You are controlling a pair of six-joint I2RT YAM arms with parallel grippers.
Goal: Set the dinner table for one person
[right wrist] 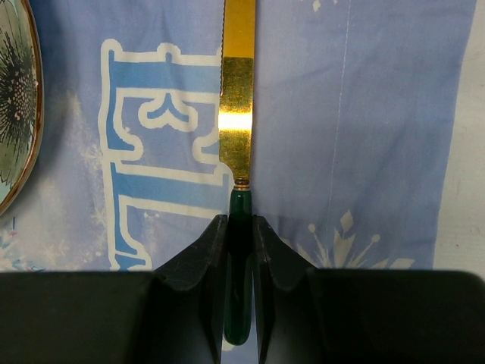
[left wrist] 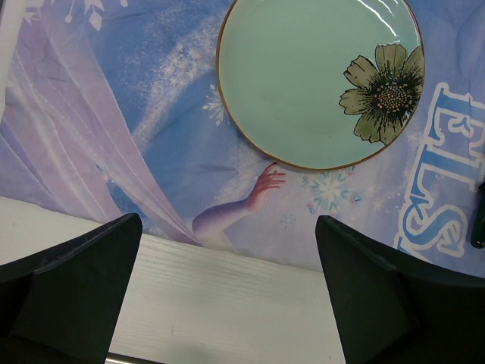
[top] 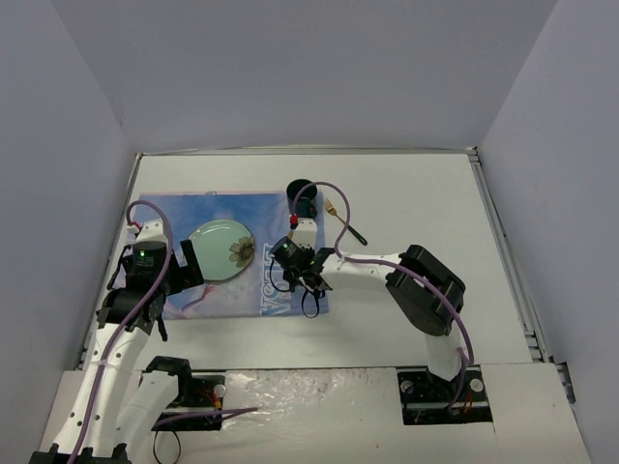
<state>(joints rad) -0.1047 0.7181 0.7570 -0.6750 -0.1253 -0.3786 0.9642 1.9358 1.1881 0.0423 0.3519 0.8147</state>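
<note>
With the right end effector (right wrist: 240,221) clamped on the knife (right wrist: 238,114) handle, lower the blade flat onto the placemat (right wrist: 364,114) beneath, parallel to the plate (right wrist: 14,98) at its left.

A blue printed cloth placemat (top: 193,217) is lying on the left half of the large flat white rectangular dinner table (top: 416,193). A round pale-green ceramic plate (top: 218,249) is sitting on the placemat, near its middle. A small dark round cup (top: 301,190) is standing at the placemat's far right corner. A slim black-handled utensil (top: 343,224) is lying on bare tabletop just right of the cup. A green-handled gold metal knife (right wrist: 237,114) is running along the placemat's right part, right of the plate and apart from it. Its handle is sitting between the right gripper's (right wrist: 239,227) fingers. The left gripper (left wrist: 227,224) is hanging over the placemat's near edge, nearer than the plate.
</note>
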